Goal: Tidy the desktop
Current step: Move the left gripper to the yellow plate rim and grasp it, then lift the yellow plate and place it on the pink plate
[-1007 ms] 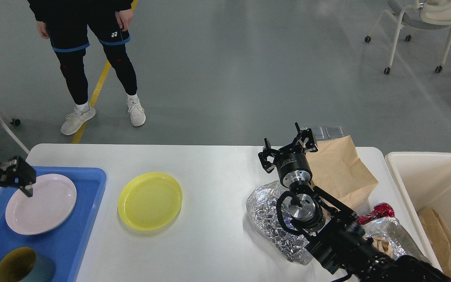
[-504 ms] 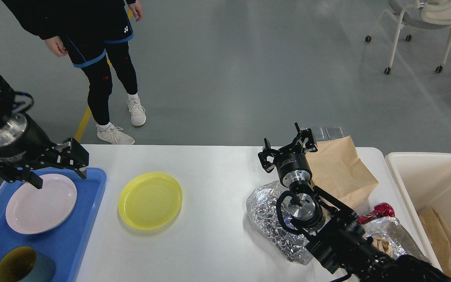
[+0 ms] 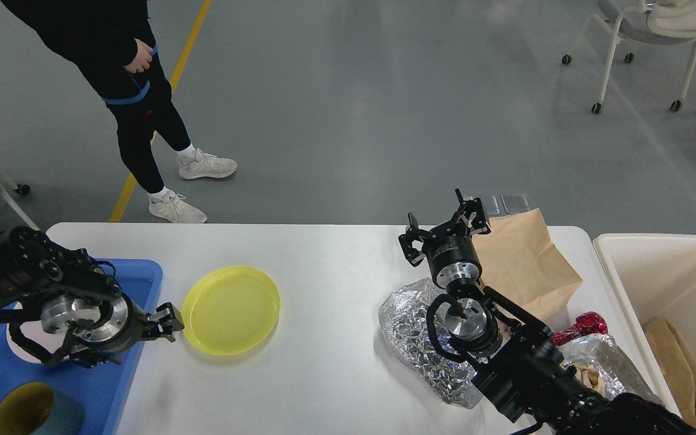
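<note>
A white desktop (image 3: 330, 254) with rounded corners fills the lower part of the head view, with grey floor beyond it. At the far left, a blue tray (image 3: 142, 272) rests on the desktop, holding a pale plate (image 3: 17, 347) mostly hidden by the arm and a dark mug (image 3: 22, 414) with a yellowish inside at the bottom edge. The left gripper (image 3: 164, 323) sits low over the tray's right edge, its tip just beside the rim of a yellow plate (image 3: 231, 309); its fingers are spread open. Behind the desktop stands a person (image 3: 136, 90) in dark clothes and white shoes. Right of centre, the right gripper (image 3: 444, 229) is raised with fingers spread, grasping nothing, beside a brown paper bag (image 3: 526, 260). Crumpled silver foil (image 3: 408, 338) lies under its arm, with a red wrapper (image 3: 589, 325) nearby. At the far right stands a cream bin (image 3: 662, 266).
</note>
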Tool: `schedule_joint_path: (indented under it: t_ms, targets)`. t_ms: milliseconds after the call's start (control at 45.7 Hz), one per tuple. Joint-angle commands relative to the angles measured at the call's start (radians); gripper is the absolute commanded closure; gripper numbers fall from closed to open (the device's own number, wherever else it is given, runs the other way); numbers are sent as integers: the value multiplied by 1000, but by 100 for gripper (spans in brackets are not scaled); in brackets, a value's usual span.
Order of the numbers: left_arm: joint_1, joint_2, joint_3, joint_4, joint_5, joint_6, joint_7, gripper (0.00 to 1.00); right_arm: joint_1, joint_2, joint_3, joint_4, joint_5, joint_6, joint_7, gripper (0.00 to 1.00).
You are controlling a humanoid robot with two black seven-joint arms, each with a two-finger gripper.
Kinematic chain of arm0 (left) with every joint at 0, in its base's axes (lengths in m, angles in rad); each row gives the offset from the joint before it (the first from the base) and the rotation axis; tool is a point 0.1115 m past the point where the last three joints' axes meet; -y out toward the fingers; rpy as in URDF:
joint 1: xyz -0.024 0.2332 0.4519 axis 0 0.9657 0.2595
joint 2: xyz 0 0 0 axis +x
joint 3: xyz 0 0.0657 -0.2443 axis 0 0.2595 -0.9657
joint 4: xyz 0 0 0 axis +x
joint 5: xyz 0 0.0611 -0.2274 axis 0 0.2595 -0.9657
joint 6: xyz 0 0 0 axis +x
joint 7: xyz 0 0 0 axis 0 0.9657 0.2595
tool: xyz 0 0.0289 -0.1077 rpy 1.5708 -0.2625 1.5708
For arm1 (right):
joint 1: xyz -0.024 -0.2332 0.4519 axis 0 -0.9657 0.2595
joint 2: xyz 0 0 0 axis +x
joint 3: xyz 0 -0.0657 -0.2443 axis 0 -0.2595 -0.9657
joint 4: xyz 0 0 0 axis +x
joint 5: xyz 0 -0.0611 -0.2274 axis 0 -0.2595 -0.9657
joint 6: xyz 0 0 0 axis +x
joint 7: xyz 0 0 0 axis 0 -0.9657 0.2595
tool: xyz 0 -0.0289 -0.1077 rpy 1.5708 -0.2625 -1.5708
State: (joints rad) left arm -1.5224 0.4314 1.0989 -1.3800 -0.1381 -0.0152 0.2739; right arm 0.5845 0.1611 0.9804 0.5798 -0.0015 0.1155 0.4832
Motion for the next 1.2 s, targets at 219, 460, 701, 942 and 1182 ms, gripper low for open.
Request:
schedule_joint_path:
  t_ms: [219, 460, 701, 942, 1182]
  targets:
    - [113, -33, -123, 25, -31, 196, 1, 13, 0, 0, 0, 0, 0, 0, 0, 0]
    - [166, -62, -129, 78, -31, 221, 1, 17, 0, 0, 0, 0, 0, 0, 0, 0]
    - [192, -69, -129, 154, -31, 245, -1, 28, 0, 0, 1, 0, 0, 0, 0, 0]
    - [232, -94, -148, 203, -31, 253, -2, 28, 0, 0, 1, 0, 0, 1, 0, 0]
    - [268, -129, -165, 242, -31, 277, -1, 32, 0, 0, 0, 0, 0, 1, 0, 0]
